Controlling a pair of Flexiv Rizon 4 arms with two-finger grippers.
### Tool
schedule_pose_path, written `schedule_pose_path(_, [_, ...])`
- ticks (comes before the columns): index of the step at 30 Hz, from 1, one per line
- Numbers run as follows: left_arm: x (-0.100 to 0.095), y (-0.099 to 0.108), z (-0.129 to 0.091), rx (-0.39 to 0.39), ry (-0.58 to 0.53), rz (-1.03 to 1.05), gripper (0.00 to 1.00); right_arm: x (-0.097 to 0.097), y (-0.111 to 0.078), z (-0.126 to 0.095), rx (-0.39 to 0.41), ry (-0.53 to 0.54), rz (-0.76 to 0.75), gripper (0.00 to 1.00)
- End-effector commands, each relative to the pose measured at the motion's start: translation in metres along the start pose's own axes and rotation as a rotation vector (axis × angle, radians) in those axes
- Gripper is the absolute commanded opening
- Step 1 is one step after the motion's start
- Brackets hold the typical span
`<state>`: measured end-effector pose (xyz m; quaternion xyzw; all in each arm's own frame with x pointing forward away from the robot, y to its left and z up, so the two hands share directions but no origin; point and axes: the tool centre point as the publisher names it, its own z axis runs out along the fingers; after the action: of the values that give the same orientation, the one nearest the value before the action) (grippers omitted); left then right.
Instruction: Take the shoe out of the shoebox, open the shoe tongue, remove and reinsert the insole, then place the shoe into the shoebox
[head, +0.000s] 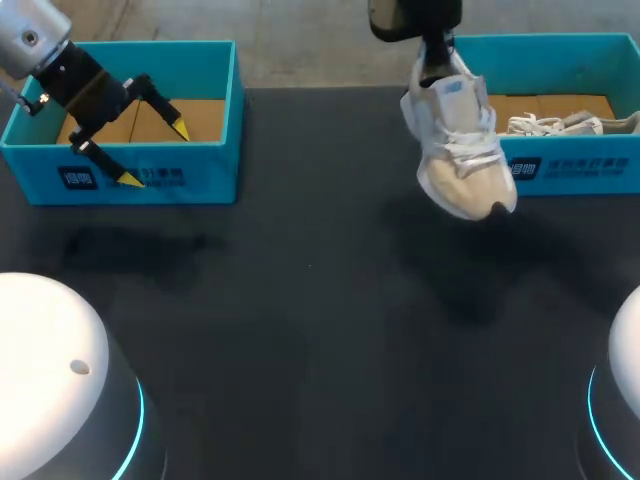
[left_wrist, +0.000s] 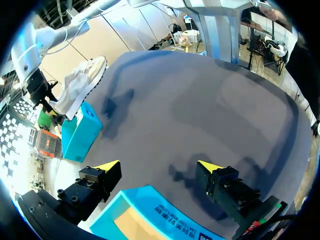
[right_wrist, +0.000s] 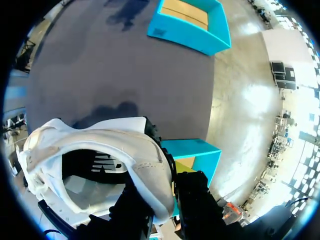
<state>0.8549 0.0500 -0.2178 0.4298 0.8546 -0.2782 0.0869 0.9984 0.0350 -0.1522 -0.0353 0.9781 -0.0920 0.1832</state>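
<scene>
Where the dark counter lay in front of the right shoebox, the shadow of the lifted shoe fell on it. Above that, the white and beige shoe hung clear of the surface, toe down and heel up, just in front of the near left corner of the right shoebox. The right pincer was clamped on the shoe's heel collar, one finger inside the opening and one outside. Farther back, a second shoe lay inside that blue box. Well apart on the other side, the left pincer hovered over the front wall of the left shoebox, spread wide and holding nothing.
</scene>
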Motion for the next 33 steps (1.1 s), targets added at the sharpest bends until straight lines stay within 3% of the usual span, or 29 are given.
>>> schedule_pose_path(1, [-0.001,0.001,0.000,0.000,0.004,0.000,1.00,0.000,-0.003,0.000,-0.023,0.000,-0.002,0.00])
schedule_pose_path(17, [-0.001,0.001,0.000,0.000,0.004,0.000,1.00,0.000,-0.003,0.000,-0.023,0.000,-0.002,0.00])
schedule_pose_path(24, [-0.001,0.001,0.000,0.000,0.004,0.000,1.00,-0.028,-0.035,0.014,-0.026,-0.023,0.015,0.00])
schedule_pose_path(33, [-0.001,0.001,0.000,0.000,0.004,0.000,1.00,-0.051,-0.098,0.037,-0.005,0.004,0.030,0.00])
